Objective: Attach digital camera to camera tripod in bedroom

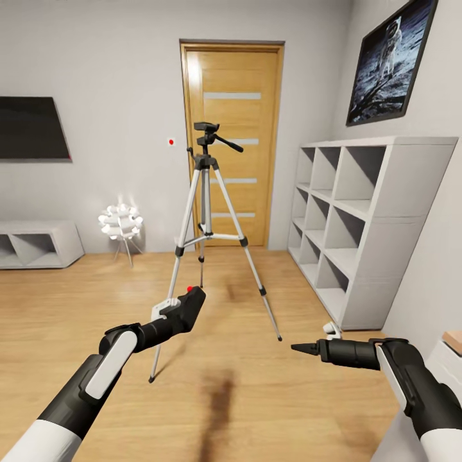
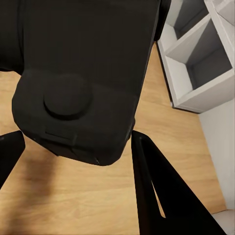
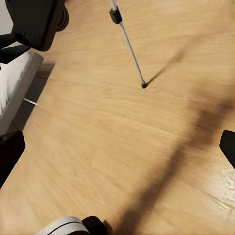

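The camera tripod (image 1: 206, 192) stands upright on the plank floor in front of the oak door, its black head (image 1: 208, 136) bare and its side handle pointing right. My left gripper (image 1: 186, 311) is shut on the digital camera (image 1: 191, 303), low and between the tripod's front legs, with the red dot on top. The left wrist view shows the black camera body (image 2: 78, 73) between the two fingers (image 2: 156, 196). My right gripper (image 1: 301, 348) is open at the lower right, holding nothing. Its wrist view shows one tripod leg (image 3: 128, 46) and the camera (image 3: 36, 19).
White cubby shelves (image 1: 359, 224) line the right wall under a moon poster (image 1: 391, 58). A white spiky-ball lamp (image 1: 120, 222) and a low white bench (image 1: 38, 244) stand at the back left below the black TV (image 1: 32, 128). A small white object (image 1: 332, 329) lies by the shelves.
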`<state>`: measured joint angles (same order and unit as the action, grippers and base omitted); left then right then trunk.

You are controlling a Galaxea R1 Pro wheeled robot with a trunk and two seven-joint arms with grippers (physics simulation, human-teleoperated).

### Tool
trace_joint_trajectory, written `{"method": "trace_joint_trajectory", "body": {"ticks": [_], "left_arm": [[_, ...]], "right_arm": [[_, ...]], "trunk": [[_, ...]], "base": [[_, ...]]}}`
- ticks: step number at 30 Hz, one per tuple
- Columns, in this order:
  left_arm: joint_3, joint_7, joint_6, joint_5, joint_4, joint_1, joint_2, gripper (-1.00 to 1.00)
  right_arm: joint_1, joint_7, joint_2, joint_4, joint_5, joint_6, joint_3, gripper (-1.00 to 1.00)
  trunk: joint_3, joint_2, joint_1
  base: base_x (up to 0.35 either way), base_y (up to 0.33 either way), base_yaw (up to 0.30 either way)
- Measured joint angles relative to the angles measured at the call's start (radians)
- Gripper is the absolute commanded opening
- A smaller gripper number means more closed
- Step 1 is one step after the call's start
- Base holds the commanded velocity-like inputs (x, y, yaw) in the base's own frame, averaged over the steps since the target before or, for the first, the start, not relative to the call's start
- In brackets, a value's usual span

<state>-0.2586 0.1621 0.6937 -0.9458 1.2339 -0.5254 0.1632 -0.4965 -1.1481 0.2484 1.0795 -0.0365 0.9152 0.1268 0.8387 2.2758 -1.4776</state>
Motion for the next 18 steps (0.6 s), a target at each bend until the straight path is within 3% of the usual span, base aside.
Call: {"method": "trace_joint_trajectory", "body": {"ticks": [13,17,18], "left_arm": [[0.0,0.0,0.0,0.003,-0.019,0.0,0.0,-1.0],[0.0,0.0,0.0,0.002,-0.023,0.0,0.0,-1.0],[0.0,0.001,0.0,0.003,-0.029,0.0,0.0,-1.0]], "right_arm": [[0.0,0.048,-0.004,-0.004,0.001,-0.001,-0.001,1.0],[0.0,0.101,-0.005,-0.012,0.002,-0.005,-0.002,1.0],[0.0,0.152,-0.006,-0.028,0.004,-0.01,-0.002,1.0]], "trunk": [[-0.041,-0.091,0.05],[-0.053,-0.119,0.065],[-0.056,-0.126,0.069]], "base": [[0.0,0.0,0.0],[0.0,0.0,0.0],[0.0,0.0,0.0]]}}
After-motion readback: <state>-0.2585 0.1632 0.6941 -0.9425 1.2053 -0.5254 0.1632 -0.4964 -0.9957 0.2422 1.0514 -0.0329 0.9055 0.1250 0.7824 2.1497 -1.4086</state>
